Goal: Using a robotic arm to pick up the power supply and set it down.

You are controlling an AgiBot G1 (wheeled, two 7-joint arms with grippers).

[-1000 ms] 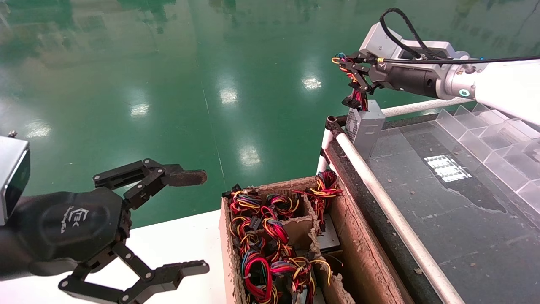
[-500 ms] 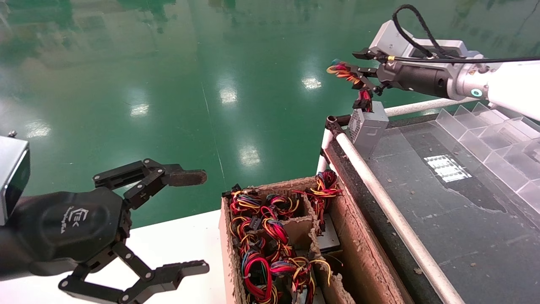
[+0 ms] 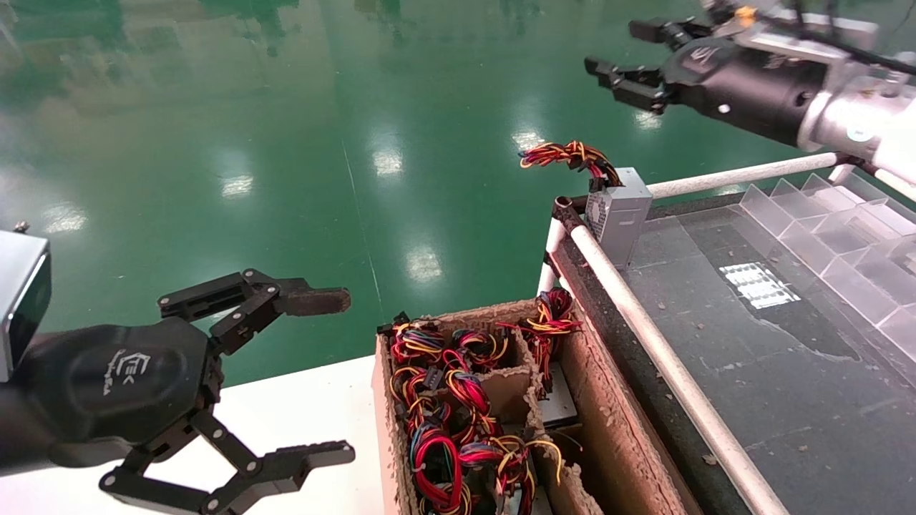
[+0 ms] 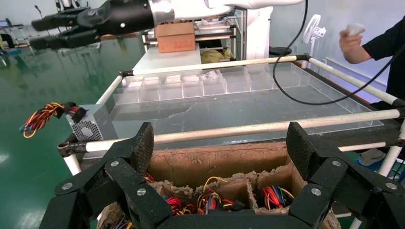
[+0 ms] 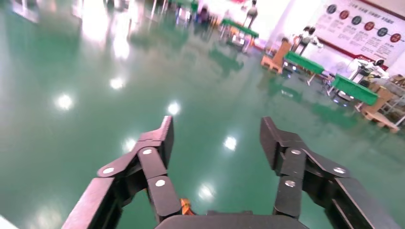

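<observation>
The power supply (image 3: 619,211), a small silver-grey box with a vent grille, stands on the far corner of the dark framed table, also seen in the left wrist view (image 4: 90,126). Its coloured wire bundle (image 3: 565,154) sticks out over the green floor. My right gripper (image 3: 610,46) hovers open above and behind it, apart from box and wires; the right wrist view shows only floor between its fingers (image 5: 215,138). The left gripper (image 3: 348,375) sits open and empty over the white table at the near left.
A worn cardboard box (image 3: 615,429) with compartments full of wire bundles stands beside the white rail (image 3: 644,322). Clear plastic dividers (image 3: 823,229) line the table's far right side. A person (image 4: 382,52) stands beyond the table.
The right gripper let go of the wire bundle, opened, and rose up and back. The power supply stays on the table corner. The left arm has not moved.
</observation>
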